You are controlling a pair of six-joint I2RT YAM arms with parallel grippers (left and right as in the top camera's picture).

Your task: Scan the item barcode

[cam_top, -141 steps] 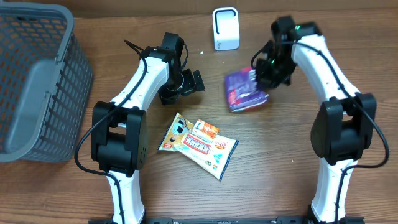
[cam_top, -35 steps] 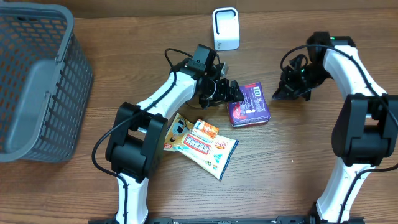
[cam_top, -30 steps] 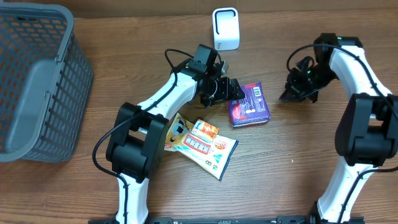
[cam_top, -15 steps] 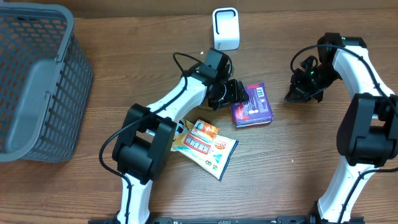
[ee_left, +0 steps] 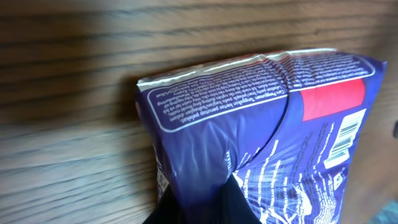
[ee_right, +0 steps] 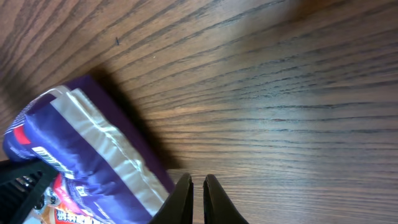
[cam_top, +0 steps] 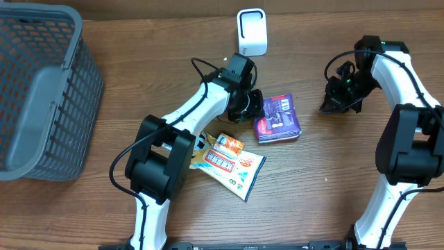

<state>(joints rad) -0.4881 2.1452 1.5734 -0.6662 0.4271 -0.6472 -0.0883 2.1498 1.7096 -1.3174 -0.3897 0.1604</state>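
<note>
1. the purple packet (cam_top: 279, 119) is sitting on the wooden surface (cam_top: 312, 180), just in front of the white scanner (cam_top: 251, 31).
2. the left gripper (cam_top: 253, 107) is pinching the packet's edge nearest the scanner's left.
3. the right gripper (cam_top: 331, 105) is hanging well right of the scanner, fingers nearly pressed together, holding nothing.

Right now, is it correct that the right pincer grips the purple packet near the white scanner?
Not quite: the left pincer grips the purple packet near the white scanner. The overhead view shows it, with the right pincer apart, holding nothing.
</note>
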